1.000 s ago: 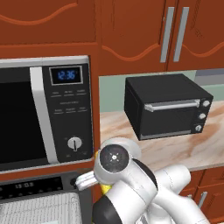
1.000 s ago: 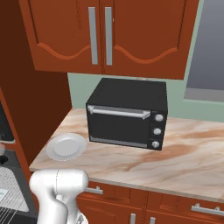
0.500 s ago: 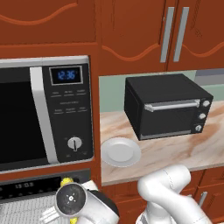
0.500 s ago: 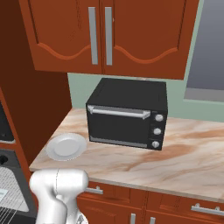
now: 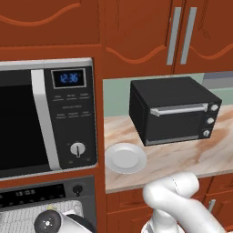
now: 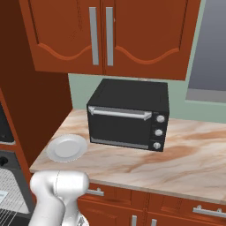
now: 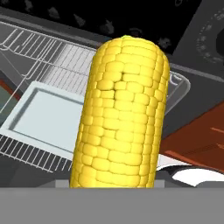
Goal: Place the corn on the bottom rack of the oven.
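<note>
We see red-brown wall cabinets (image 6: 101, 37) with long grey handles above a pale green wall (image 6: 81, 90). Below us runs a marbled beige tabletop (image 6: 194, 159), with matching drawers (image 6: 176, 212) under its front edge.

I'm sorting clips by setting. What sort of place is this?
A home-style kitchen, rendered: a built-in microwave above an oven, a black toaster oven and white plate on a marble counter.

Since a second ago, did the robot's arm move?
Yes. In the left base view the wrist has swung down and left, from beside the white plate to in front of the oven, below the microwave.
</note>
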Tool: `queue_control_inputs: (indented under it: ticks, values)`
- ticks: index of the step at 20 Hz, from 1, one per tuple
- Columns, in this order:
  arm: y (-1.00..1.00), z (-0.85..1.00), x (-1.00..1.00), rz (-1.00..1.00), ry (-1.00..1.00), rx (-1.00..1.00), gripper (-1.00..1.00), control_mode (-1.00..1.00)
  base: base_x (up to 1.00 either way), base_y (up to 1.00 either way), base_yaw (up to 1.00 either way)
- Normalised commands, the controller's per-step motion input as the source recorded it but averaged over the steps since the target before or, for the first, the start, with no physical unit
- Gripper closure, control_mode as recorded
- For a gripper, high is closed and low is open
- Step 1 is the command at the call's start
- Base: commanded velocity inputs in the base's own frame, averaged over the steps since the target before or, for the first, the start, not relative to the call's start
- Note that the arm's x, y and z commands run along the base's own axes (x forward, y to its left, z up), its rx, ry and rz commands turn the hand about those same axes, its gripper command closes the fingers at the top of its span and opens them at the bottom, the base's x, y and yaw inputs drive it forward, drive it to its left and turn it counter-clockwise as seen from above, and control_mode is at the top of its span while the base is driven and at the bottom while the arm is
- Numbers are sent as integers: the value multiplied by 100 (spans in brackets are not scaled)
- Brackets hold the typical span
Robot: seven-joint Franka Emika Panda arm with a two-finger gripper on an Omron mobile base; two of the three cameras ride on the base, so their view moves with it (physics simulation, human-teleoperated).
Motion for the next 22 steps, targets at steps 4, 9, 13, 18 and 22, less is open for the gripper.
queue_control_inputs:
  ticks: [4,9,13,18,22]
  values:
    - [36,-58,17,0,15,0,100,-100,0,0,0]
    - [35,-46,11,0,13,0,100,-100,0,0,0]
    - [56,-63,8,-7,3,-2,100,-100,0,0,0]
    - [32,-51,0,-23,-5,-11,100,-100,0,0,0]
    - [0,-40,0,-24,0,-1,100,-100,0,0,0]
